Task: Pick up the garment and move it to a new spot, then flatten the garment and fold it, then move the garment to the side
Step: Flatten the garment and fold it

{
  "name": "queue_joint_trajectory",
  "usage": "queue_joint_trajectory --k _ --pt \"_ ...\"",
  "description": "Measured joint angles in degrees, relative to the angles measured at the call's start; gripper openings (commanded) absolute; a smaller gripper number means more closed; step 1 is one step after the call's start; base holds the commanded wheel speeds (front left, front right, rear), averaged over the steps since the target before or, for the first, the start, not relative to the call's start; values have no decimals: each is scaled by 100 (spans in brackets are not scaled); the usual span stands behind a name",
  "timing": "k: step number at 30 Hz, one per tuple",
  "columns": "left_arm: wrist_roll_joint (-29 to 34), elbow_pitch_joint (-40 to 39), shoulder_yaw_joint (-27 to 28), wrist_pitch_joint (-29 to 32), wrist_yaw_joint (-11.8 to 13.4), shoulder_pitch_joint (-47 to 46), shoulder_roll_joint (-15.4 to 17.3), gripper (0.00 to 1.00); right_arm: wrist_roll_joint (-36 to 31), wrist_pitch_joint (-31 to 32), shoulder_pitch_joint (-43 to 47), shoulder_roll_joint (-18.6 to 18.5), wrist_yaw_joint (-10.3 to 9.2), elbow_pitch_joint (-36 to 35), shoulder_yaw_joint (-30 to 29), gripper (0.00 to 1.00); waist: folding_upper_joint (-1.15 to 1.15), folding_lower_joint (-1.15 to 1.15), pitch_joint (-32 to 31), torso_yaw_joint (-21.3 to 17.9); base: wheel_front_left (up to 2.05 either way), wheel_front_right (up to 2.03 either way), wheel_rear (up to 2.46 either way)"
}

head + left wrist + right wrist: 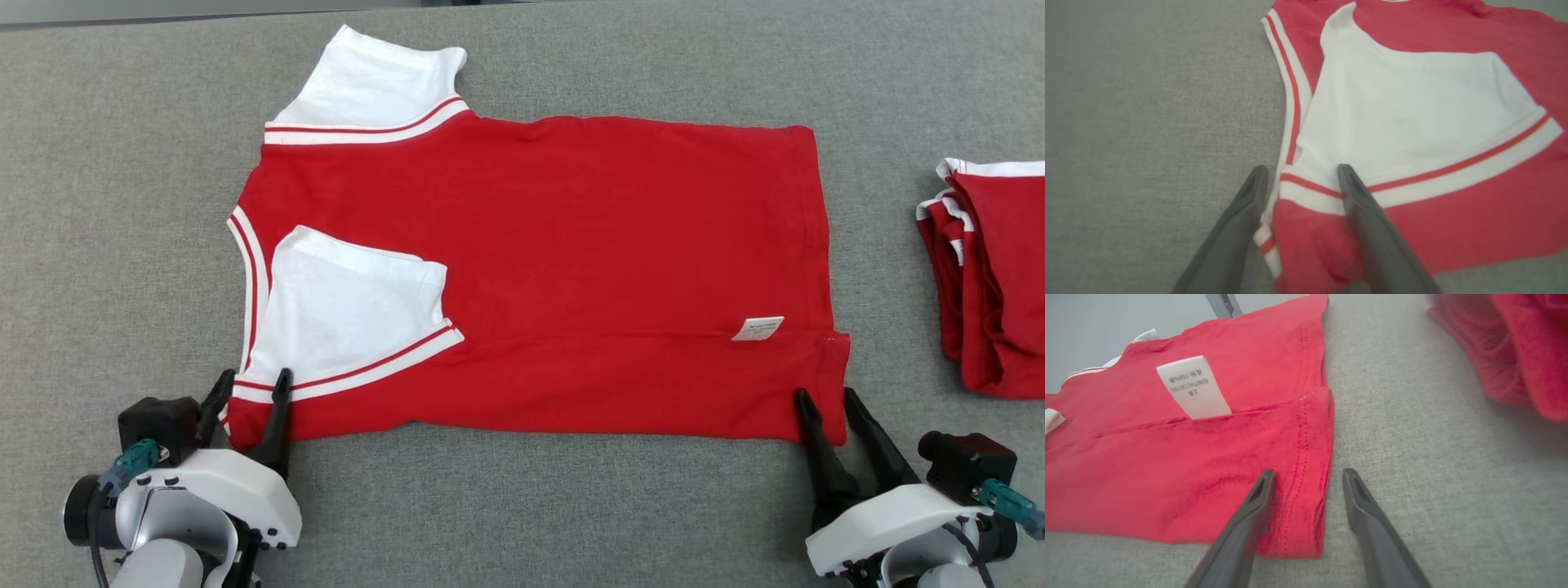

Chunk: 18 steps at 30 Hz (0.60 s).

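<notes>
The garment (571, 245) lies flat and sideways on the grey table, neck to the left and hem to the right. Its near edge is folded over, with one white sleeve (343, 310) lying on the red body. The other sleeve (375, 82) sticks out at the far side. A small white label (757, 328) shows near the hem. My left gripper (255, 376) stands open astride the garment's (1453, 228) near-left corner, fabric between its fingers (1302, 169). My right gripper (826, 394) is open astride the near-right hem corner (1308, 473), below the label (1193, 387).
A pile of other red garments with white trim (992, 278) sits at the right edge of the table, seen blurred in the right wrist view (1515, 347). Grey table cloth (531, 506) stretches along the near side and to the left of the garment.
</notes>
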Motion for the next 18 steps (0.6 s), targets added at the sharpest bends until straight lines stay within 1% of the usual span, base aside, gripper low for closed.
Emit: queue_joint_trajectory --k 1,2,4,11,15,18 --pt "-75 -3 19 54 -15 -20 -15 2 30 15 -14 -10 0 8 30 0 0 0 0 0 0 0 0" --pt "-133 -5 18 121 -48 -38 -20 0 83 54 -29 -13 0 10 70 0 0 0 1 -1 0 0 0" --pt "-229 -43 16 208 -101 -46 -42 0 144 59 -34 -18 1 4 119 0 0 0 -4 1 0 0 0" --pt "-278 -415 36 299 -46 135 9 0 291 191 43 -118 7 -304 83 0 0 0 -83 12 0 0 0" --pt "-278 -961 47 464 102 497 114 0 292 461 341 -227 7 -705 -41 0 0 0 -193 34 0 0 0" --pt "-278 -1471 36 658 272 910 142 0 252 724 675 -247 8 -985 -148 0 0 0 -274 62 0 0 0"
